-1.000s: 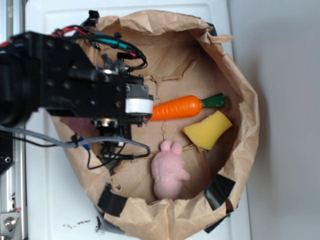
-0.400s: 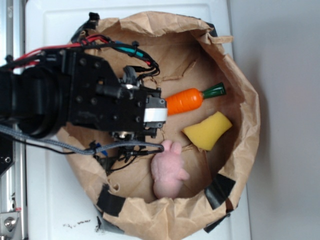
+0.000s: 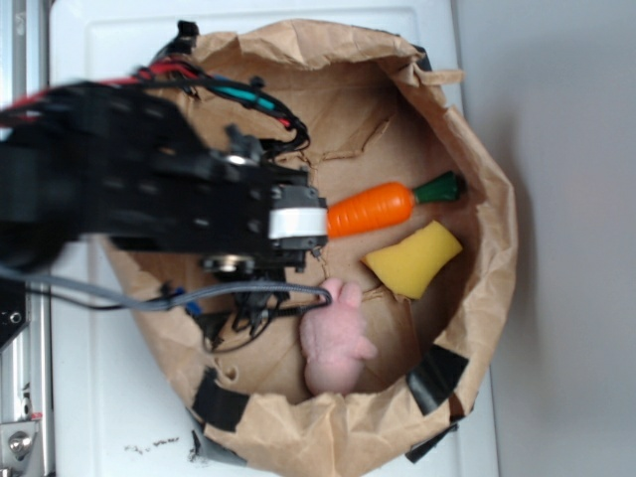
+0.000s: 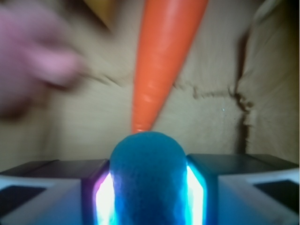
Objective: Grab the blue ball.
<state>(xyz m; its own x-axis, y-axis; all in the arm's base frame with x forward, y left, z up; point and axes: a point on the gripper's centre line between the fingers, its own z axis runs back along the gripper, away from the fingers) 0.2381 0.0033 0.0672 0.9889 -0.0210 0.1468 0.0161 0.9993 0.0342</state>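
The blue ball fills the bottom centre of the wrist view, a fuzzy teal round thing pressed between my two glowing finger pads. My gripper is shut on it, both pads touching its sides. In the exterior view the black arm reaches from the left over the paper bag's floor and covers both the ball and the fingers. Just ahead of the ball in the wrist view is the pointed end of the orange toy carrot.
The brown paper bag has a rolled-down rim around everything. Inside it lie the orange carrot, a yellow sponge wedge and a pink plush bunny. Cables hang under the arm. A metal rail stands at the left.
The arm has shifted right across the bag floor and is blurred now. The carrot has been pushed to the right, toward the bag's wall. The bunny and the sponge have stayed put.
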